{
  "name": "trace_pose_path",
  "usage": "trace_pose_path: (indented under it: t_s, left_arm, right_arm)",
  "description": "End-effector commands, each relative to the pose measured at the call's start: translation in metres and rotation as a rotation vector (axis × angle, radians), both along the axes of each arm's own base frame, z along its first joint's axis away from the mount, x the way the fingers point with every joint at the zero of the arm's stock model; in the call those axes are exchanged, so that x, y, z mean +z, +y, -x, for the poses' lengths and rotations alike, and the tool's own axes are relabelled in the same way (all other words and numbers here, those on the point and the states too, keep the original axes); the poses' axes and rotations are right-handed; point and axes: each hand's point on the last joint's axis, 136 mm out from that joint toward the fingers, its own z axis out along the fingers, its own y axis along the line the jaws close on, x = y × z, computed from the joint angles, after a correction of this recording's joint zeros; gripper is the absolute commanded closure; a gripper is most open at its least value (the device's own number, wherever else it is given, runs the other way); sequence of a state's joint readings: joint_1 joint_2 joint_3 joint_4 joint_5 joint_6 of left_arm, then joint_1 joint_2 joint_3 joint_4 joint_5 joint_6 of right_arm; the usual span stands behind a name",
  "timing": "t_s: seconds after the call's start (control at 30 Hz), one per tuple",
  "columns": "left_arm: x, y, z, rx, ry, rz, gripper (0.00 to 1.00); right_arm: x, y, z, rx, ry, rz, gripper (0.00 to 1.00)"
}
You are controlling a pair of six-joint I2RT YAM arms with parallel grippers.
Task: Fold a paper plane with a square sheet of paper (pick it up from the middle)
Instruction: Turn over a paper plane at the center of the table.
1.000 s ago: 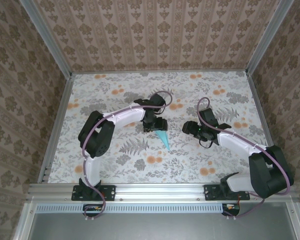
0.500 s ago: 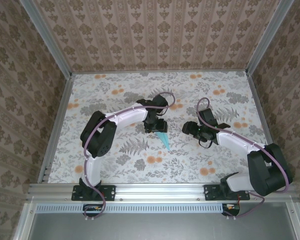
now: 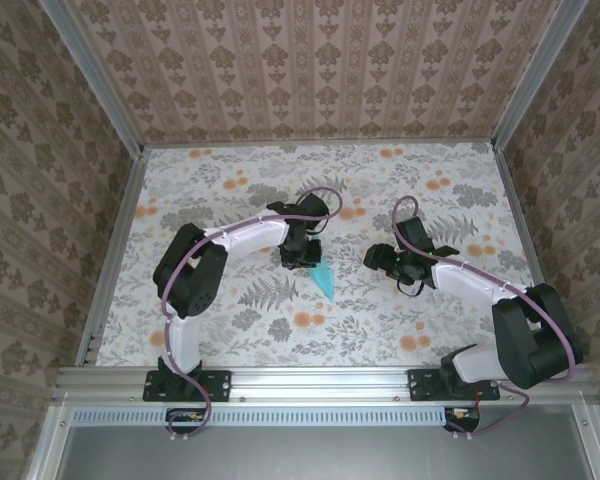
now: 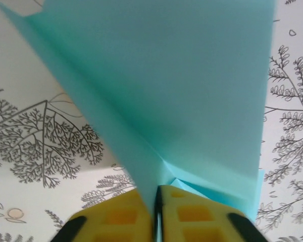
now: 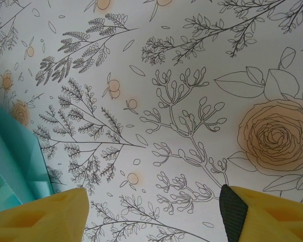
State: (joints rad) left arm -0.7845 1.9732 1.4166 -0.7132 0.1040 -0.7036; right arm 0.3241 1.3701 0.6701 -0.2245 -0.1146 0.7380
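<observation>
Left jaws clenched on paper plane [image 4: 192,91]; right jaws spread wide, empty.

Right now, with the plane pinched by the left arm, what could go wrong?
1. The left fingers pinch just a small part of the paper plane, at a fold; lifting may let the thin paper slip out or the folds spring open.
2. The right fingers stand open close beside the plane; moving them nearer could push or crumple its edge.
</observation>
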Motion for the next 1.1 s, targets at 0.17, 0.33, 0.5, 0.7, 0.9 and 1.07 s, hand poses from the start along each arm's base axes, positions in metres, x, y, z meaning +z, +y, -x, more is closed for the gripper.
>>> trace_pose_path:
  t_s: [0.17, 0.33, 0.5, 0.7, 0.9, 1.07]
  left_arm:
    - [0.059, -0.013, -0.021, -0.035, -0.165, 0.209, 1.0]
    - [0.088, -0.041, -0.024, -0.108, -0.214, 0.462, 1.0]
    - [0.078, -0.059, -0.024, -0.101, -0.138, 0.654, 1.0]
    - [0.053, -0.068, -0.02, -0.107, -0.063, 0.719, 1.0]
    - [0.022, -0.062, -0.015, -0.081, -0.009, 0.683, 1.0]
    - [0.006, -0.055, -0.013, -0.062, 0.02, 0.655, 1.0]
  right_arm:
    - [0.022, 0.009, -0.002, 0.012, -0.062, -0.076, 0.29]
    - [0.04, 0.021, -0.003, 0.047, -0.138, -0.158, 0.3]
    - [0.054, 0.039, -0.002, 0.113, -0.203, -0.216, 0.35]
    - [0.051, 0.058, 0.003, 0.192, -0.201, -0.175, 0.44]
    - [0.036, 0.07, 0.004, 0.24, -0.153, -0.093, 0.49]
    - [0.023, 0.078, 0.002, 0.263, -0.109, -0.046, 0.53]
